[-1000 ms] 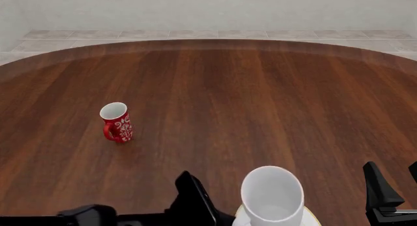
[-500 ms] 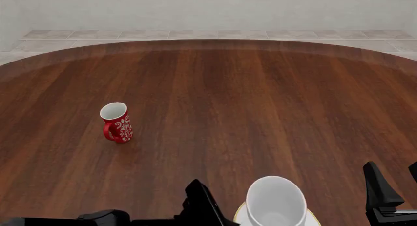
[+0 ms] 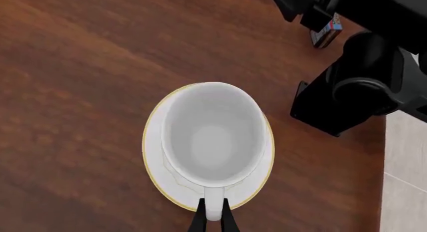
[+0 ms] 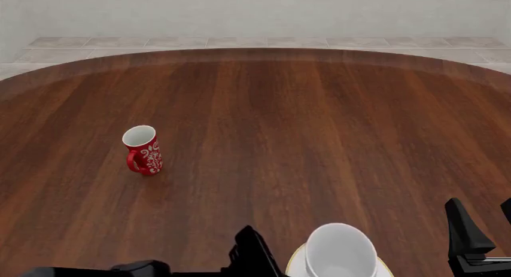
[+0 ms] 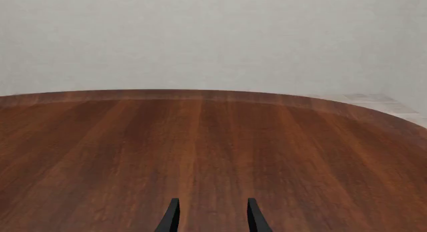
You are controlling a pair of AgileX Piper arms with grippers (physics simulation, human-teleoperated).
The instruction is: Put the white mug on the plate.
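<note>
The white mug [image 3: 212,142] stands upright, mouth up, centred over the plate [image 3: 152,162], whose gold rim shows around most of it. Whether its base touches the plate I cannot tell. My left gripper [image 3: 213,223] is shut on the mug's handle, with a dark finger on each side. In the front view the white mug [image 4: 339,250] and the plate [image 4: 296,264] sit at the near edge, and the left gripper [image 4: 264,260] is just left of them. My right gripper [image 4: 482,229] stands to the right of the plate, open and holding nothing; in its wrist view its fingertips [image 5: 172,217] point over bare table.
A small red mug [image 4: 143,150] with a white pattern stands upright at the table's left middle. The right arm's black links [image 3: 360,86] lie close beside the plate. The round wooden table ends at its curved far edge [image 4: 255,51].
The left gripper has lowered the white mug toward the plate and drawn it slightly nearer. The right gripper and the red mug have not moved.
</note>
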